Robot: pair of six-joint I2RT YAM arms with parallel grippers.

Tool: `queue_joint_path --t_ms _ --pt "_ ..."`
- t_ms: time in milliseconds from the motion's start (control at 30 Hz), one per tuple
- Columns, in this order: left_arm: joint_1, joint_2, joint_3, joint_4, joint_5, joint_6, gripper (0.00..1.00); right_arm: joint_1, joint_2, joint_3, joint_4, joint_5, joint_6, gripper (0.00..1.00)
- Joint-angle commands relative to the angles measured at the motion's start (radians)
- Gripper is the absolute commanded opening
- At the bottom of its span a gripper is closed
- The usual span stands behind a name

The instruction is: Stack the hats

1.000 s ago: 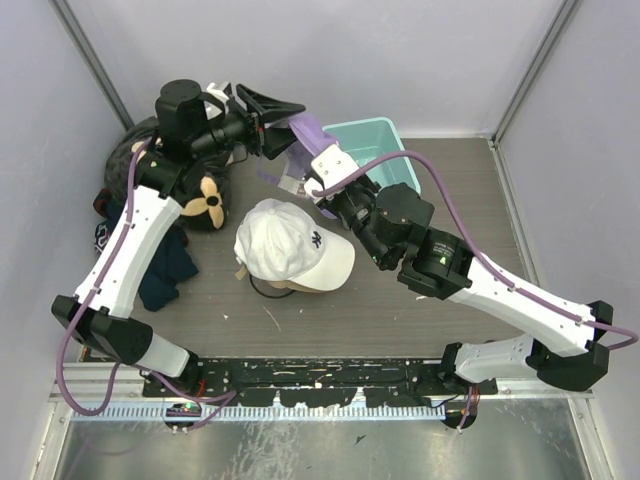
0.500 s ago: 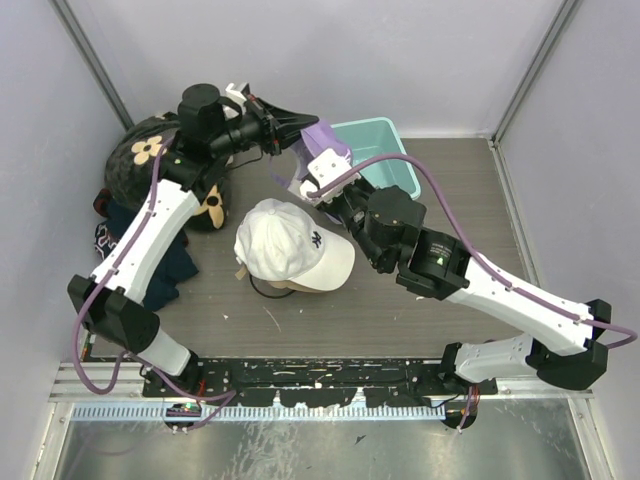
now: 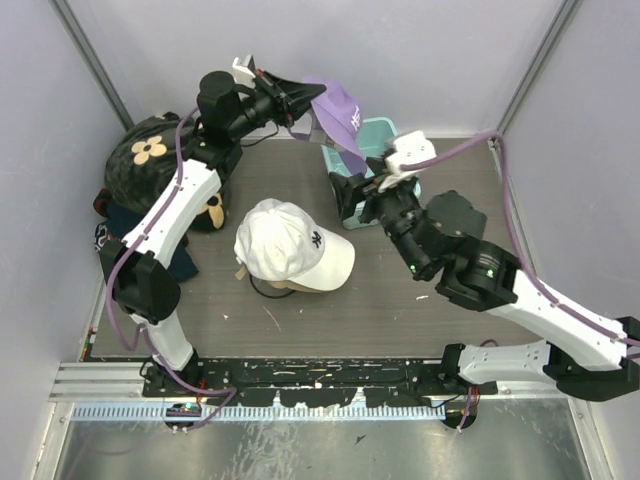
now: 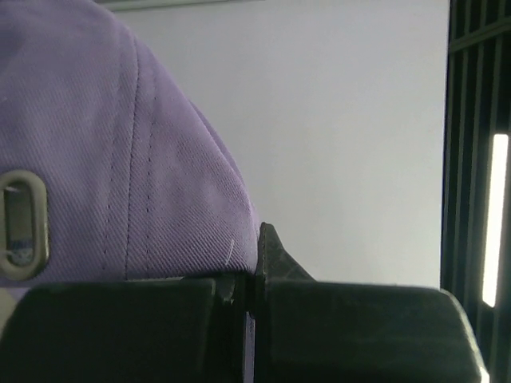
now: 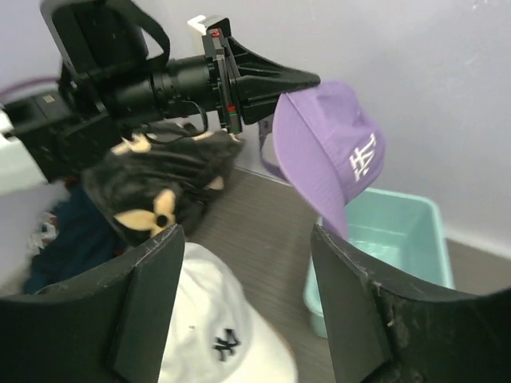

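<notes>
A purple hat (image 3: 342, 108) hangs in the air at the back, above the teal bin, pinched at its edge by my left gripper (image 3: 300, 104), which is shut on it. The left wrist view shows the purple hat (image 4: 96, 159) on its left side, above the closed left gripper (image 4: 251, 291). A white hat (image 3: 290, 245) lies mid-table, on top of a tan hat whose brim (image 3: 300, 287) peeks out below it. My right gripper (image 3: 350, 190) is open and empty, to the right of the white hat and below the purple one. Its view shows the purple hat (image 5: 327, 152) and the white hat (image 5: 215, 339) past its spread fingers (image 5: 148, 307).
A teal bin (image 3: 385, 140) stands at the back, under the purple hat. Black fabric with tan flowers (image 3: 150, 152) and dark navy clothing (image 3: 165, 272) lie heaped at the left. Grey walls close in on the table at the back and both sides.
The left gripper shut on the purple hat and carried it toward the back. The right gripper let go of it, opened and drew back to the right.
</notes>
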Motion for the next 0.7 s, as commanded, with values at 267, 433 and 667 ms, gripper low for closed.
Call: queue_joint_path --t_ms 267,433,667 --pt "0.006 0.108 0.363 0.056 0.051 0.166 0.0 -0.361 -0.034 0.133 -0.096 -0.596 0.948 0.78" --pt "0.015 0.123 0.42 0.049 0.076 0.213 0.0 -0.619 -0.041 -0.094 0.311 -1.027 1.409 0.78" --pt "0.022 0.113 0.414 0.126 0.071 0.259 0.0 -0.729 0.015 -0.461 1.047 -1.064 2.165 0.66"
